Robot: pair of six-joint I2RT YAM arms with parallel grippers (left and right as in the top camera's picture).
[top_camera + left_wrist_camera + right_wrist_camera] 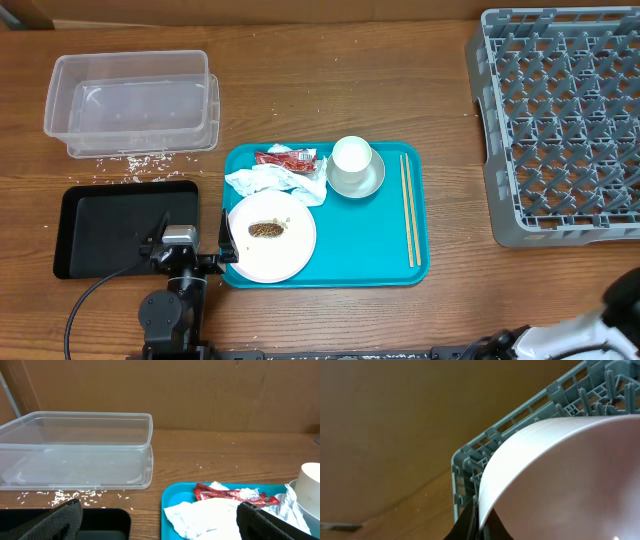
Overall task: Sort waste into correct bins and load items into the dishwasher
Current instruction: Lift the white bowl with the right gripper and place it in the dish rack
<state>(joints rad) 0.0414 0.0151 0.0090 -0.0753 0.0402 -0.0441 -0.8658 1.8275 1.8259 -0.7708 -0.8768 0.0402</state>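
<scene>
White bowl (560,475) held by its rim in the pinched right gripper (479,524), at a corner of the grey dish rack (520,425).
Best lifted clear over the rack wall and stood between pegs before release; left gripper (200,255) hovers low, wide open and empty, between black tray (100,235) and plate (300,258).

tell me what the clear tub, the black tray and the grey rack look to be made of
Clear tub: thin see-through plastic, glossy; the table shows through its walls.
Black tray: probably plastic, smooth, with a soft sheen along its rim.
Grey rack: moulded plastic by its look, matte, an open lattice with upright pegs.
</scene>
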